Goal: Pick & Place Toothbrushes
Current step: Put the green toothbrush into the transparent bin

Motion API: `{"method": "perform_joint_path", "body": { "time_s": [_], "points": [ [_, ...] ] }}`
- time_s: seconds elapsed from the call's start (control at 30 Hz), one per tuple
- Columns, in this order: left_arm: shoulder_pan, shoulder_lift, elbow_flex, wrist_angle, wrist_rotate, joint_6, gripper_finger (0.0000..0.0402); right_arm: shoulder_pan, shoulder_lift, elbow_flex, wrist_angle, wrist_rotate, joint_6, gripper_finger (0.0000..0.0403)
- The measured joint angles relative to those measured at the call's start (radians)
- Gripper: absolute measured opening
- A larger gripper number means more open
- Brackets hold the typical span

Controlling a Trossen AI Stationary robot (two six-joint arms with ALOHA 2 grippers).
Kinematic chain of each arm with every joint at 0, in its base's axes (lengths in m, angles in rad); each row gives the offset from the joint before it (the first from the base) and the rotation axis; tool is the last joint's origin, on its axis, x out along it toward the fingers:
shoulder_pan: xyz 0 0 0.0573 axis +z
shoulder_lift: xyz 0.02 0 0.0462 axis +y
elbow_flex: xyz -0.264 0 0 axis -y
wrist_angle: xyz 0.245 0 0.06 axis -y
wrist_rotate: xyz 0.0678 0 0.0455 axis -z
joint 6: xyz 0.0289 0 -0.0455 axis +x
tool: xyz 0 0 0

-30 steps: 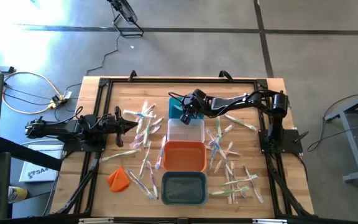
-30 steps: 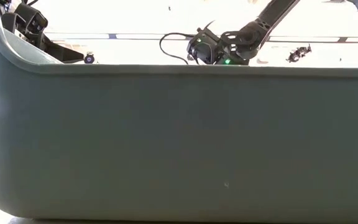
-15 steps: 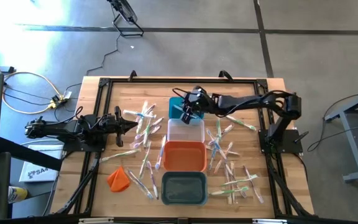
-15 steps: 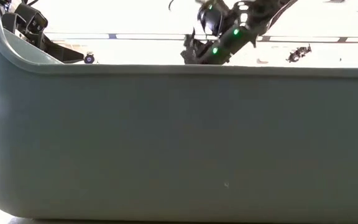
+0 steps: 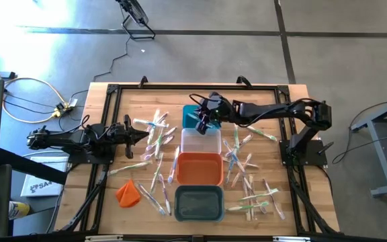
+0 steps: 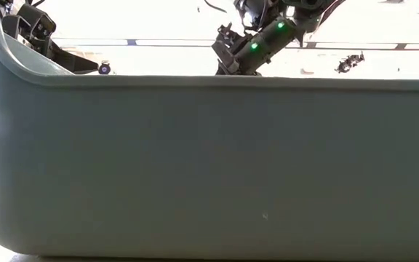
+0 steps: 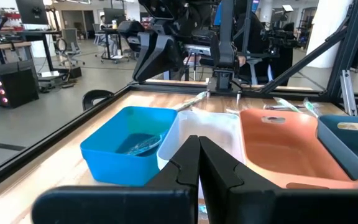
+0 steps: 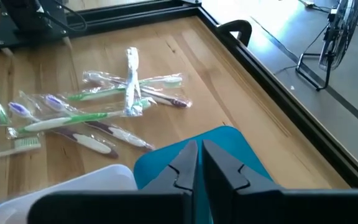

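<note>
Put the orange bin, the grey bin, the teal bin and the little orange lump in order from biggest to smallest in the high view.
1. orange bin and grey bin, alike
2. teal bin, partly hidden by the right gripper
3. orange lump

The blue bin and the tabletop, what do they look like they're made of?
The blue bin looks like moulded plastic: smooth, evenly coloured walls with rounded corners and a soft sheen. The tabletop looks like wood: pale planks with visible grain and seams, probably sealed, framed by a black metal-looking rail.

Bare wood (image 5: 261, 158) between right toothbrushes (image 5: 247, 178) and frame rail (image 5: 289, 144)
</note>
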Motion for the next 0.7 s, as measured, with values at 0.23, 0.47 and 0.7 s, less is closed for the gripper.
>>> {"method": "perform_joint_path", "body": {
  "time_s": [0.23,0.47,0.7],
  "points": [
    [0.000,0.000,0.000,0.000,0.000,0.000,0.0001,0.000,0.000,0.000,0.014,-0.004,0.000,0.0014],
    [0.000,0.000,0.000,0.000,0.000,0.000,0.0001,0.001,0.000,0.000,0.015,-0.004,-0.001,0.0004],
    [0.000,0.000,0.000,0.000,0.000,0.000,0.0001,0.016,0.000,0.000,0.022,0.002,-0.002,0.0003]
  ]
}}
